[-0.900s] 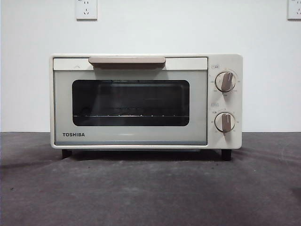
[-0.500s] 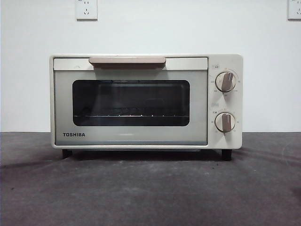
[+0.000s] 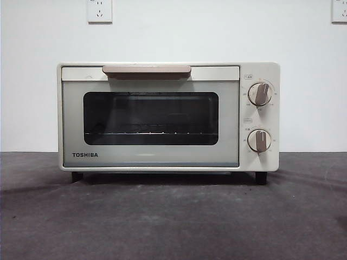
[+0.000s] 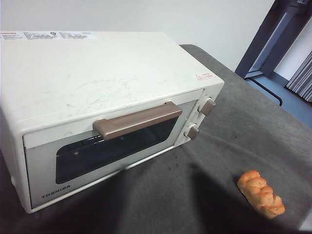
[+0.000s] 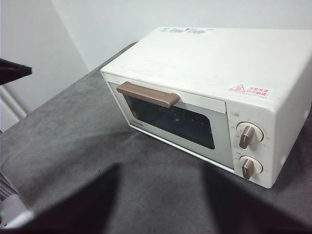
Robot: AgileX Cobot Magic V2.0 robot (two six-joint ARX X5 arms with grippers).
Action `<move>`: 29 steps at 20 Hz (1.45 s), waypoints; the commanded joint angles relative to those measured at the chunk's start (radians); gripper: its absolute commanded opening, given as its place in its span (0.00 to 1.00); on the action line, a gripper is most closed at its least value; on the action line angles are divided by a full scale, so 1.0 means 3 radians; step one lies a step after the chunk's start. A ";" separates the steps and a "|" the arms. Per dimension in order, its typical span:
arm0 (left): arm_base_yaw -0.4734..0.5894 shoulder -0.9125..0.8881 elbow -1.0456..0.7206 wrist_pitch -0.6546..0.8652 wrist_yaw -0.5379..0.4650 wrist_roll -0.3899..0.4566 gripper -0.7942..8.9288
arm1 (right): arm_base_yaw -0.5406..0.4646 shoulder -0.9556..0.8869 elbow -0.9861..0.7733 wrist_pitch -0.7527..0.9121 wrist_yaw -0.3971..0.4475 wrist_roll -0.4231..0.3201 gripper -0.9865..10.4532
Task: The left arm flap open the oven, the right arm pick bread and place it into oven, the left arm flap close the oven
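The cream-white TOSHIBA oven (image 3: 230, 157) stands on the dark grey table with its door shut; the beige handle (image 3: 146, 70) runs along the door's upper edge. Through the dark window only the wire rack shows. The oven (image 4: 97, 73) and its handle (image 4: 139, 120) also show in the left wrist view, with the golden-brown bread (image 4: 261, 193) lying on the table in front of the knob side, well apart from the oven. From the right wrist view I see the oven (image 5: 219, 58) and a black pointed tip, the left gripper (image 5: 14, 70), hovering off its handle side. My right gripper shows as dark blurs at the bottom of that view.
Grey cloth covers the table (image 3: 173, 222). A white wall with two sockets (image 3: 99, 11) stands behind the oven. Past the table's edge there is a dark door frame (image 4: 273, 39).
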 commanded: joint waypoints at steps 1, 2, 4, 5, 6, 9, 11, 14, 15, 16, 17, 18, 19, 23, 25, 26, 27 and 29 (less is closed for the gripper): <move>-0.0015 0.0015 0.0076 0.0041 0.0010 0.0042 0.66 | 0.0005 0.0011 0.0051 0.0024 -0.0008 0.0062 0.53; -0.0015 0.0015 0.0076 0.0045 0.0010 0.0042 0.70 | 0.0005 0.0011 0.0051 0.0024 -0.0009 0.0062 0.55; -0.0015 0.0015 0.0076 0.0051 0.0011 0.0039 0.70 | 0.0005 0.0011 0.0051 0.0022 -0.0010 0.0080 0.57; -0.0015 0.0015 0.0076 0.0051 0.0011 0.0032 0.70 | 0.0005 0.0013 0.0051 0.0019 -0.0010 0.0123 0.57; -0.0015 0.0015 0.0076 0.0050 0.0011 0.0023 0.70 | 0.0005 0.0013 0.0051 0.0003 -0.0010 0.0156 0.57; -0.0015 0.0015 0.0076 0.0050 0.0011 0.0013 0.70 | 0.0006 0.0024 0.0051 -0.0160 0.0060 0.0248 0.57; -0.0017 0.0015 0.0076 0.0050 0.0011 0.0014 0.70 | 0.0005 0.0074 0.0051 -0.0367 0.0174 0.0304 0.57; -0.0031 0.0015 0.0076 0.0048 0.0011 0.0014 0.69 | 0.0006 0.0242 0.0048 -0.0777 0.0435 0.0383 0.57; -0.0039 0.0015 0.0076 0.0050 0.0011 0.0014 0.69 | 0.0006 0.0324 0.0045 -0.0913 0.0528 0.0401 0.57; -0.0047 0.0015 0.0076 0.0050 0.0011 0.0014 0.69 | 0.0006 0.0420 0.0042 -0.1035 0.0621 0.0407 0.57; -0.0057 0.0015 0.0076 0.0051 0.0011 0.0014 0.69 | 0.0006 0.0516 0.0041 -0.1127 0.0707 0.0413 0.57; -0.0066 0.0015 0.0076 0.0052 0.0011 0.0014 0.69 | 0.0006 0.0643 0.0037 -0.1223 0.0799 0.0413 0.57; -0.0074 0.0015 0.0076 0.0052 0.0010 0.0015 0.69 | 0.0009 0.0707 0.0037 -0.1263 0.0841 0.0415 0.57; -0.0093 0.0015 0.0076 0.0051 0.0010 0.0014 0.69 | 0.0065 0.1136 0.0037 -0.1369 0.1043 0.0498 0.57; -0.0103 0.0015 0.0076 0.0051 0.0010 0.0014 0.69 | 0.0159 0.1394 0.0025 -0.1371 0.1183 0.0534 0.57; -0.0103 0.0015 0.0076 0.0050 0.0010 0.0014 0.69 | 0.0223 0.1502 -0.0004 -0.1363 0.1264 0.0586 0.57; -0.0103 0.0013 0.0076 0.0050 0.0010 0.0014 0.69 | 0.0290 0.1595 -0.0050 -0.1352 0.1350 0.0642 0.57; -0.0102 0.0013 0.0076 0.0048 0.0009 0.0015 0.69 | 0.0412 0.1723 -0.0198 -0.1226 0.1472 0.0725 0.57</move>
